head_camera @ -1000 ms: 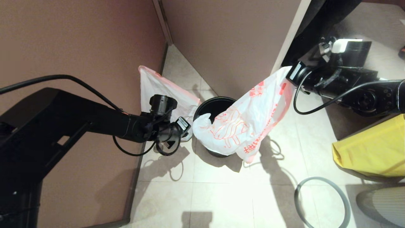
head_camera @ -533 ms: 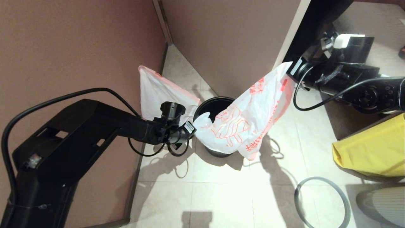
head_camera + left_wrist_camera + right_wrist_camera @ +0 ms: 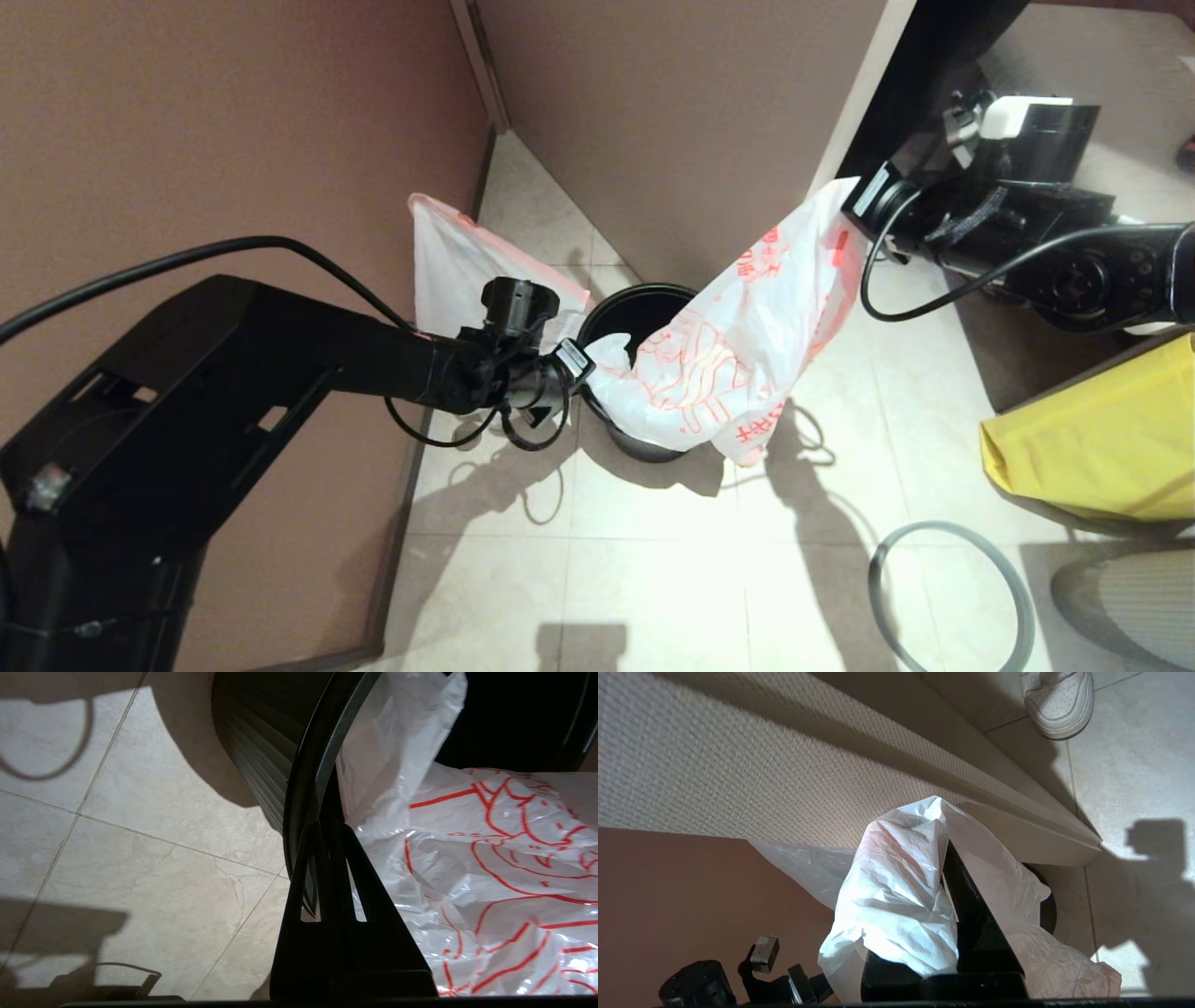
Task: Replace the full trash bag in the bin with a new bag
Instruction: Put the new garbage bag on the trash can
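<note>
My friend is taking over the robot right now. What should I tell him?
Left pincer: shut on one edge of the limp white plastic bag with red cartoon print, at the near rim of the small round dark plastic bin.
Right pincer: shut on the bag's other end, held high to the bin's right.
The bag drapes over the bin's mouth, not inside yet.
The lumpy white plastic bag is out, leaning on the wall beside the bin.
The grey ring rim lies on the floor.
Left: open the bag into the bin, fold it over the edge, refit the ring.

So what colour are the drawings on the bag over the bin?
Red lines on the new bag, thin white plastic; the left wrist view shows them best.
</note>
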